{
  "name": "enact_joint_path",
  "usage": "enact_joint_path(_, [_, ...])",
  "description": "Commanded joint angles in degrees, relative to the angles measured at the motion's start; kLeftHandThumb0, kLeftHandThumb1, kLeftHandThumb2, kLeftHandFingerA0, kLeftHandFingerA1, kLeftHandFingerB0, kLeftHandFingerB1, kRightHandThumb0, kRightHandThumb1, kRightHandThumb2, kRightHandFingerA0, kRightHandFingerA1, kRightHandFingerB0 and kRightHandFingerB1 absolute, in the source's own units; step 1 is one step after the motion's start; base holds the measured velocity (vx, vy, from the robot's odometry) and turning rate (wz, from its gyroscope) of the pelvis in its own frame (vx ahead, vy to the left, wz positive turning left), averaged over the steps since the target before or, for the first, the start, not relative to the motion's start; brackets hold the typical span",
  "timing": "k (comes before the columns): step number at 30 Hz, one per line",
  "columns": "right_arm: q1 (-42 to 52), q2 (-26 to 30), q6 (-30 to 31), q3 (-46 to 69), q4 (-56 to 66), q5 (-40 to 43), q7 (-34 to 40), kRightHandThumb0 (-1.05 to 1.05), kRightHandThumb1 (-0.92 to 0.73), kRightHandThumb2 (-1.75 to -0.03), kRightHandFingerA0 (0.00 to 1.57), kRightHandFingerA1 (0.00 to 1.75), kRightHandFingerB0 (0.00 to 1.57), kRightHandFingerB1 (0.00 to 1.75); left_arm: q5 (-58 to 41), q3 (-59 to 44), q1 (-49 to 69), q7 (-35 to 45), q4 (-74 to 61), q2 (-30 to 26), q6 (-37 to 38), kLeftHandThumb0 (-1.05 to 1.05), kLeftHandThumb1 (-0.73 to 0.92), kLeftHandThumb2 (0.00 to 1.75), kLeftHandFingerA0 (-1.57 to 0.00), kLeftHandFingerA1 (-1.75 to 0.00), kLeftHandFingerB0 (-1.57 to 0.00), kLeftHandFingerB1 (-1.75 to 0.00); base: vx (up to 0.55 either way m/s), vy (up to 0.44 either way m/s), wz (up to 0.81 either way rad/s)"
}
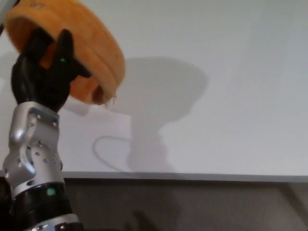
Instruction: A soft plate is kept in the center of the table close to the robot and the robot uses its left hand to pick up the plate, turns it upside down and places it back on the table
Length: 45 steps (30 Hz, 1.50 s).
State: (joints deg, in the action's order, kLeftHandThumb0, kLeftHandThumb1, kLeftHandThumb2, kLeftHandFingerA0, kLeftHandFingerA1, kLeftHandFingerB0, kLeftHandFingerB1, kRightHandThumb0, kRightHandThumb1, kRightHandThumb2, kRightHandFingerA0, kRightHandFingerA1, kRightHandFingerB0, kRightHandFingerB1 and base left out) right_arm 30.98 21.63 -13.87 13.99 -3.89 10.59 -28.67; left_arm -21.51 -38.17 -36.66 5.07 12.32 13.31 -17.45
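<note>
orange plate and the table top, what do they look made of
The orange plate looks like soft plush fabric: fuzzy matte surface, a stitched seam around its thick padded rim. The table top seems a smooth white laminate or painted board, matte, showing soft shadows; the exact material is unclear.

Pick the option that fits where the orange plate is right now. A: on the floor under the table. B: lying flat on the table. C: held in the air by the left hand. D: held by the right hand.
C: the left hand grips the plate above the table, where its shadow falls.
</note>
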Motion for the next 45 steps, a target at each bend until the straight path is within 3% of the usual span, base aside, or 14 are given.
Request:
enact_joint_path(1, [-0.1,0.9,0.8,0.3,-0.1,-0.7,0.3,-0.72,-0.92,-0.69,0.73,0.47,0.33,0.34,-28.5,-17.4,3.0,-34.3,1.4,14.8,-1.3,-0.24,0.72,0.61,-0.97,-1.75,-0.39,-1.32,0.0,0.0,0.0])
enact_joint_path(10, [-0.8,0.8,1.2,0.4,0.3,-0.6,0.6,-0.72,-0.92,-0.69,0.74,0.48,0.35,0.34,-26.6,-21.7,8.3,-33.5,7.4,11.9,-4.3,-0.27,0.74,0.61,-1.03,-1.75,-0.47,-1.21,0.0,0.0,0.0])
enact_joint_path(11, [-0.7,0.8,2.0,0.4,0.6,0.2,0.1,-0.72,-0.92,-0.7,0.74,0.48,0.32,0.34,-26.5,-22.1,9.1,-33.5,8.3,11.7,-4.9,-0.41,0.59,0.93,-1.3,-1.47,-0.67,-0.98,0.0,0.0,0.0])
enact_joint_path(13, [-0.8,0.7,2.0,0.4,0.4,0.6,-0.1,-0.73,-0.92,-0.69,0.74,0.48,0.33,0.34,-26.6,-22.5,9.8,-33.7,9.3,11.2,-5.9,-0.31,0.7,0.69,-1.05,-1.75,-0.48,-0.86,0.0,0.0,0.0])
enact_joint_path(14, [-0.9,0.6,1.8,0.4,0.3,0.4,0.1,-0.73,-0.74,-1.1,0.67,0.63,0.27,0.49,-27.1,-22.8,10.5,-33.5,10.2,10.8,-7.1,-0.3,0.75,0.61,-1.04,-1.75,-0.43,-0.65,0.0,0.0,0.0])
enact_joint_path(34, [-1.1,0.5,1.9,0.5,0.5,0.1,0.4,-0.73,-0.74,-1.1,0.67,0.63,0.27,0.49,-32.7,-19.8,12.9,-36.5,11.1,9.2,-8.0,-0.3,0.75,0.61,-1.04,-1.75,-0.43,-0.65,0.0,0.0,0.0])
enact_joint_path(35, [-1.0,0.5,1.6,0.5,0.4,-0.2,0.5,-0.74,-0.92,-0.69,0.74,0.48,0.34,0.33,-31.7,-19.4,13.5,-38.1,11.0,9.5,-7.4,-0.28,0.69,0.67,-1.02,-1.75,-0.46,-0.65,0.0,0.0,0.0])
enact_joint_path(36, [-1.5,0.6,2.9,0.6,0.7,0.4,0.5,-0.74,-0.91,-0.69,0.74,0.47,0.32,0.33,-24.4,-11.4,17.8,-39.2,10.8,11.1,-16.7,-0.34,0.56,0.87,-1.27,-1.46,-0.48,-0.64,0.0,0.0,0.0])
enact_joint_path(37, [-1.6,0.7,3.0,0.7,0.8,0.7,0.3,-0.73,-0.76,-1.1,0.66,0.63,0.26,0.49,-21.4,-7.4,19.3,-39.8,11.0,11.5,-21.6,-0.4,0.57,0.91,-1.25,-1.45,-0.74,-1.07,0.0,0.0,0.0])
enact_joint_path(40, [-1.4,0.6,2.0,0.7,0.7,0.4,0.3,-0.74,-0.76,-1.1,0.67,0.63,0.26,0.49,-21.8,-4.1,19.7,-40.1,10.6,11.5,-23.1,-0.43,0.56,0.89,-1.24,-1.48,-0.69,-1.02,0.0,0.0,0.0])
enact_joint_path(41, [-1.3,0.5,2.0,0.7,0.8,0.2,0.4,-0.73,-0.92,-0.69,0.73,0.48,0.32,0.34,-22.4,-3.0,20.2,-39.9,10.0,11.7,-23.6,-0.42,0.57,0.92,-1.23,-1.46,-0.69,-1.07,0.0,0.0,0.0])
enact_joint_path(43, [-1.2,0.6,2.3,0.7,0.9,0.3,0.4,-0.72,-0.75,-1.1,0.66,0.62,0.26,0.49,-23.5,-1.4,20.8,-39.5,9.7,11.5,-24.7,-0.47,0.56,0.88,-1.27,-1.5,-0.82,-1.22,0.0,0.0,0.0])
enact_joint_path(44, [-1.3,0.6,2.5,0.7,0.9,0.3,0.4,-0.73,-0.92,-0.69,0.74,0.47,0.33,0.34,-24.5,-0.2,21.0,-39.0,9.7,11.3,-25.6,-0.45,0.57,0.89,-1.26,-1.49,-0.69,-1.14,0.0,0.0,0.0])
enact_joint_path(45, [-1.3,0.6,2.5,0.7,0.8,0.3,0.4,-0.73,-0.92,-0.69,0.74,0.47,0.33,0.34,-25.1,0.8,21.3,-38.6,9.6,11.3,-26.0,-0.45,0.57,0.89,-1.26,-1.49,-0.69,-1.14,0.0,0.0,0.0])
